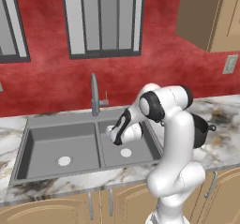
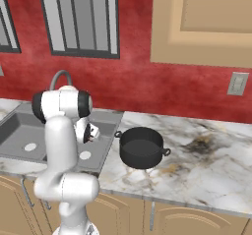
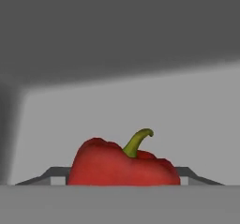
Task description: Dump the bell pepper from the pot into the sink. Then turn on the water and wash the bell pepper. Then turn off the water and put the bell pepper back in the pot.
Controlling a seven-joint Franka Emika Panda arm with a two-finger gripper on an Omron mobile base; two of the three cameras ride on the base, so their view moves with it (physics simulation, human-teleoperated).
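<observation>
The bell pepper (image 3: 124, 164) lies on the floor of the sink (image 1: 61, 143), in the right basin, close ahead of the gripper (image 1: 112, 135), which reaches low into that basin. The hand view shows the pepper between two dark finger parts, but whether the jaws are already pressing on it I cannot tell. The pot (image 2: 141, 148) stands upright on the table just right of the sink. The pepper is glossy and rounded, so an off-centre pinch could squirt it sideways across the basin; its curved stem (image 3: 137, 141) offers no safe hold.
</observation>
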